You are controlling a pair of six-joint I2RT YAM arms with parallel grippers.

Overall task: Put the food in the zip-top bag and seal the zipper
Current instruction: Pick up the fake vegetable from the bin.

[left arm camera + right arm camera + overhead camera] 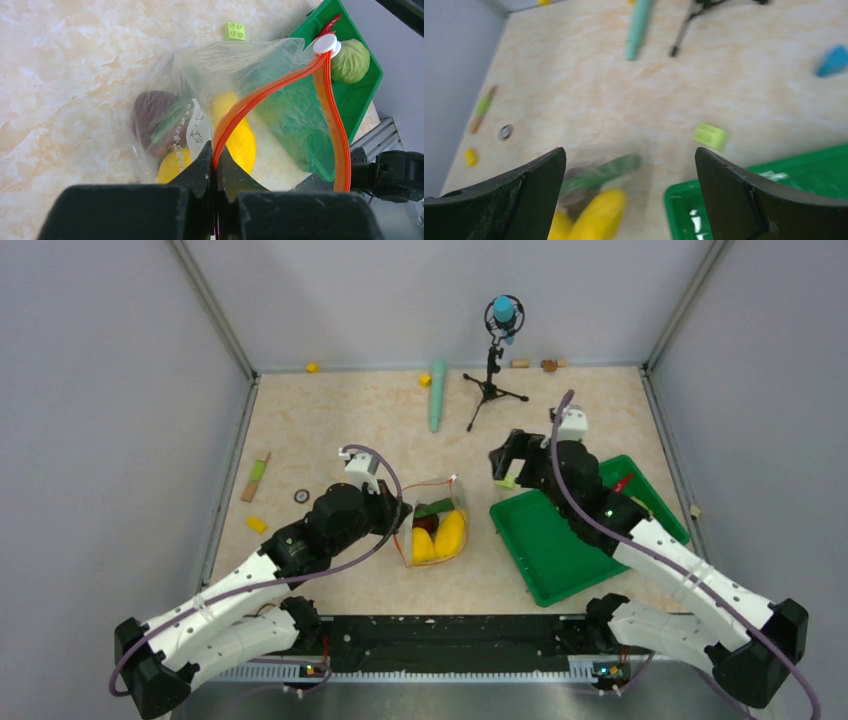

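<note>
The clear zip-top bag (436,523) lies at mid table with its mouth held up. Inside it are yellow pieces (244,142), a dark red round piece (151,112) and a green piece (599,175). My left gripper (216,159) is shut on the orange-red zipper (270,92), whose white slider (327,46) sits at the far end. A green leafy ball (351,61) and a red chili (621,483) lie in the green tray (560,545). My right gripper (508,468) hangs open and empty above the table, off the tray's far left corner.
A lime block (510,482) lies just behind the tray's far left corner. A long teal stick (437,395) and a microphone tripod (492,380) stand at the back. A yellow block (257,524), a wood-and-green stick (256,476) and a small ring (300,495) lie at the left.
</note>
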